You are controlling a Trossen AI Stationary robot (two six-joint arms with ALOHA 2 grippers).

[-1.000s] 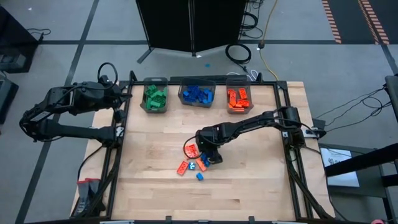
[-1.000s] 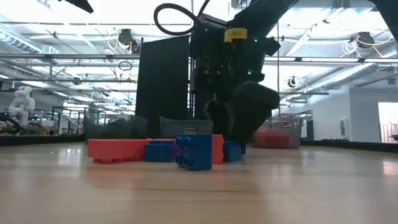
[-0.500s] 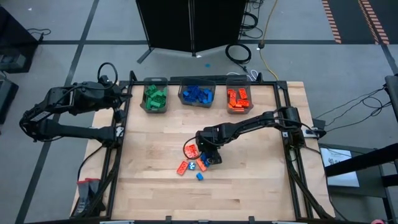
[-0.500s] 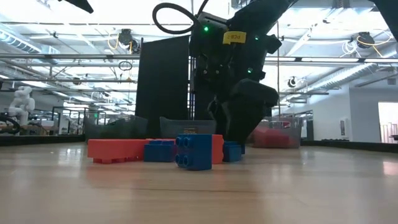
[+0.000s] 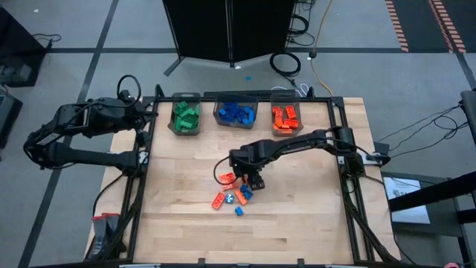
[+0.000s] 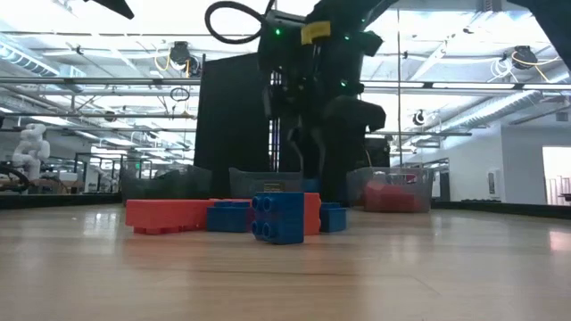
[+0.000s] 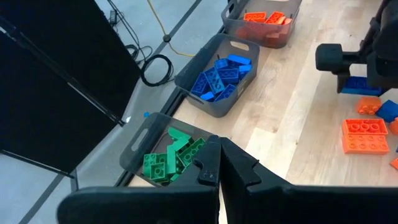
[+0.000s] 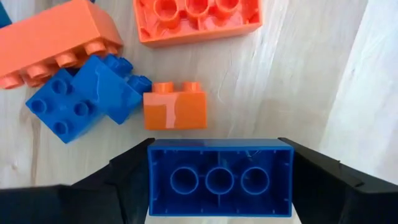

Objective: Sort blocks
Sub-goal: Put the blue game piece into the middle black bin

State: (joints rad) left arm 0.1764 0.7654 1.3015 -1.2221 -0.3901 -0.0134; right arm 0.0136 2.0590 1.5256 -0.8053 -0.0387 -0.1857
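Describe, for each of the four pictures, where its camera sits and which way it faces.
High: overhead, facing down; both arms, three bins.
Low: at tabletop height, facing level; right arm above loose blocks.
Left wrist: looks across the bins; own shut left gripper.
Right wrist: faces down; right gripper holding a blue block, also seen from the left wrist.

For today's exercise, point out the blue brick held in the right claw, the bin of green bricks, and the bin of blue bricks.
blue brick (image 8: pixel 219 178), right wrist view, its hollow underside.
green-brick bin (image 5: pixel 185 117), high view, its contents.
blue-brick bin (image 7: pixel 190 70), left wrist view, its rim.
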